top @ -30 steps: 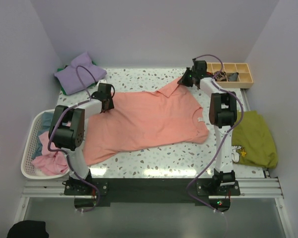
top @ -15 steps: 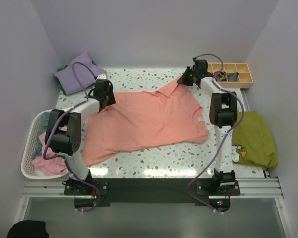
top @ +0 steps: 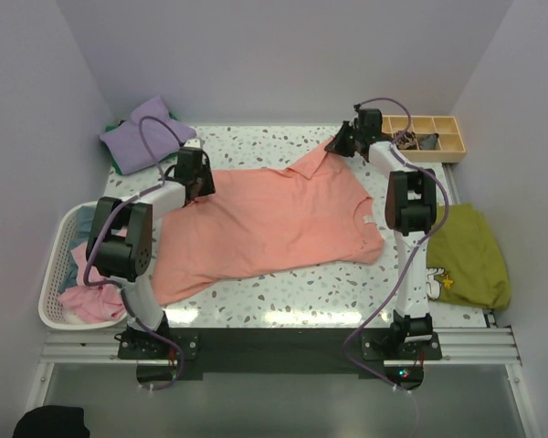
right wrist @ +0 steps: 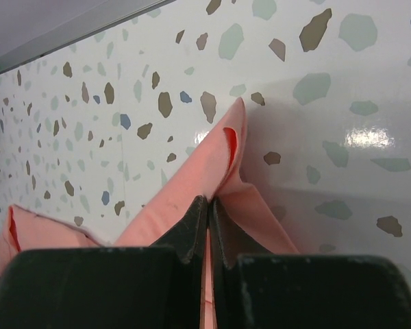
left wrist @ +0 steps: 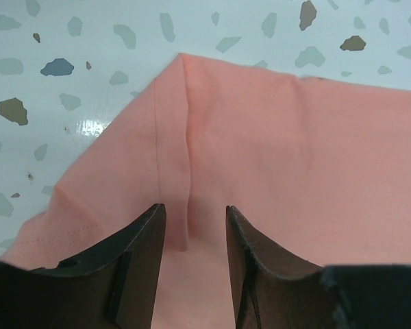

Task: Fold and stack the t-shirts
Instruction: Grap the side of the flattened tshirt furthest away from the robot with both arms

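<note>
Two things nearest the arm bases are hard to read. A dark lump [top: 50, 422] at 7 o'clock is cut by the frame edge and cannot be named. The white slatted plastic basket [top: 47, 274] at 8 o'clock holds a crumpled pink shirt [top: 89, 301] and some light blue cloth [top: 73, 266], both partly behind the left arm.

At 4 o'clock an olive-green shirt with a yellow print [top: 475, 251] lies on the right edge of the speckled white table [top: 347, 292].

The large salmon-pink cotton t-shirt [top: 274, 224] is spread across the table's middle. The left gripper [left wrist: 192, 219] sits at the shirt's 10 o'clock corner with its fingers parted. A raised fold runs between them, and the finger bases are cut off by the frame. Whether the pads press the cloth cannot be told.

The right gripper [right wrist: 209, 205] is at the shirt's 1 o'clock tip. Its jaws are clamped on a pinch of the salmon fabric, which rises to a small peak.

Farther off, a folded lavender shirt [top: 151, 132] lies at 11 o'clock over a sliver of green cloth [top: 117, 164]. A compartmented wooden tray [top: 436, 137] sits at 1 o'clock, and its dark contents are unclear.
</note>
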`<state>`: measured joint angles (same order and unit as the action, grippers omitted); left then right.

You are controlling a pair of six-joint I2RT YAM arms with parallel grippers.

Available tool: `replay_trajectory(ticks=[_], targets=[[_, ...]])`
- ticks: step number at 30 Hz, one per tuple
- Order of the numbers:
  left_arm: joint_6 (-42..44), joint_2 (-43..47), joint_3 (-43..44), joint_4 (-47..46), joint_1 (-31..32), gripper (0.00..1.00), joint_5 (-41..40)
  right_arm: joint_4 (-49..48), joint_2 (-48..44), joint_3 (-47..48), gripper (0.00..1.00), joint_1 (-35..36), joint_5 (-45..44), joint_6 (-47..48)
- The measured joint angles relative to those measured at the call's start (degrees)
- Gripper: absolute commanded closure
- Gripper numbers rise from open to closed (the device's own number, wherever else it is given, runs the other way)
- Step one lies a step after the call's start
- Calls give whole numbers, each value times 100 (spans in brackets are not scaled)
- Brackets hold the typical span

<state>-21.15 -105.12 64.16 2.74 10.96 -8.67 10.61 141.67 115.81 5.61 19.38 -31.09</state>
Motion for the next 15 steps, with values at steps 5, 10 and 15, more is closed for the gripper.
replay_trajectory(ticks=[5, 10, 15], targets=[[81, -157, 2, 85, 13, 55, -227, 0, 0, -4, 100, 0, 9, 2], [85, -310, 2, 173, 68, 60, -358, 2, 0, -11, 100, 0, 9, 0], [107, -376, 46, 208, 94, 74, -474, 0, 0, -33, 100, 0, 13, 0]])
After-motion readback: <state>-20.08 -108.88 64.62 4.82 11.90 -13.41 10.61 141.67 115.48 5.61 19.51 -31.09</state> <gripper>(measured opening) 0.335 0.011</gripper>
